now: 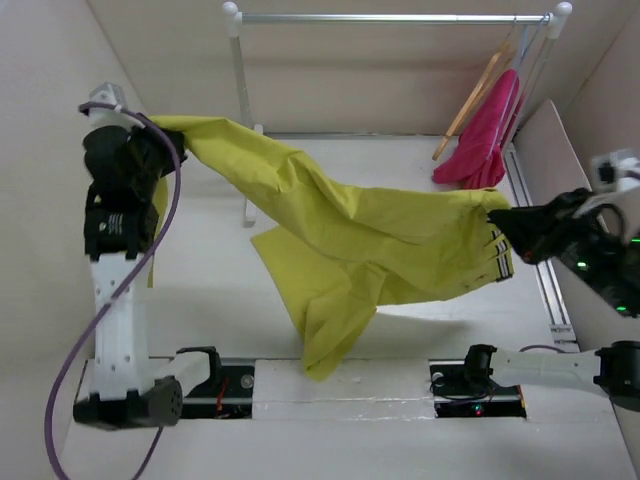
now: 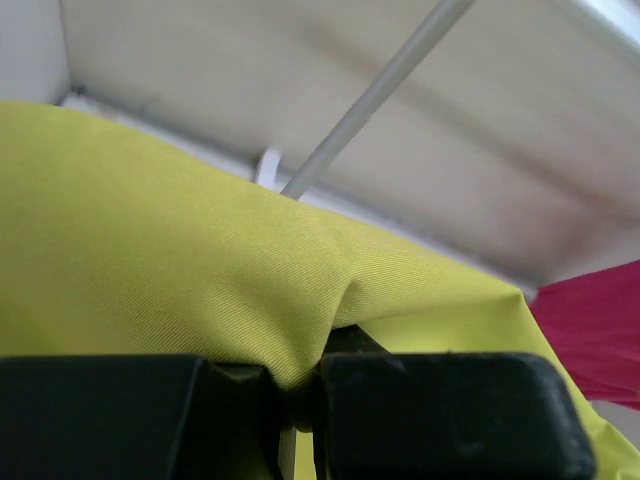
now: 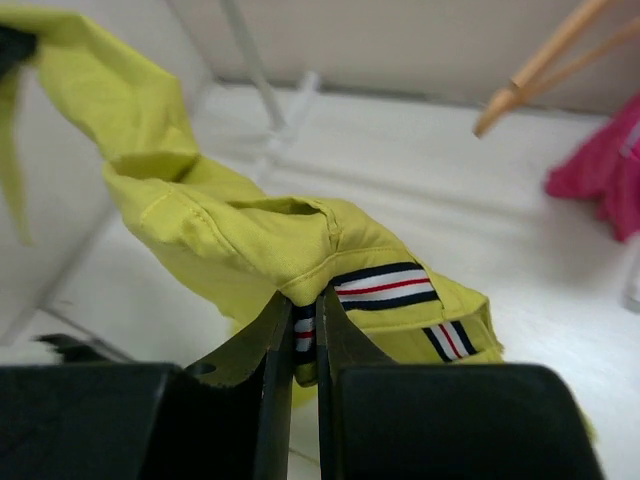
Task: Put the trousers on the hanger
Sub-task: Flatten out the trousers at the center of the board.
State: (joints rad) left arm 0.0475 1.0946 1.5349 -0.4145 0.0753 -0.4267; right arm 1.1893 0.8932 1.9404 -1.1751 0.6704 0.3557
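Note:
The yellow-green trousers (image 1: 340, 235) hang stretched in the air between my two grippers, with a fold drooping toward the near edge. My left gripper (image 1: 165, 150) is shut on one end of the cloth (image 2: 180, 280) at the upper left. My right gripper (image 1: 512, 232) is shut on the other end by the striped trim bands (image 3: 385, 285). The tan wooden hanger (image 1: 478, 95) hangs on the rail at the back right, apart from the trousers; it also shows in the right wrist view (image 3: 545, 65).
A white-and-silver clothes rail (image 1: 395, 18) spans the back, its left post (image 1: 240, 95) standing behind the trousers. A magenta-pink garment (image 1: 487, 135) hangs at the rail's right end. Beige walls close in on the left, back and right.

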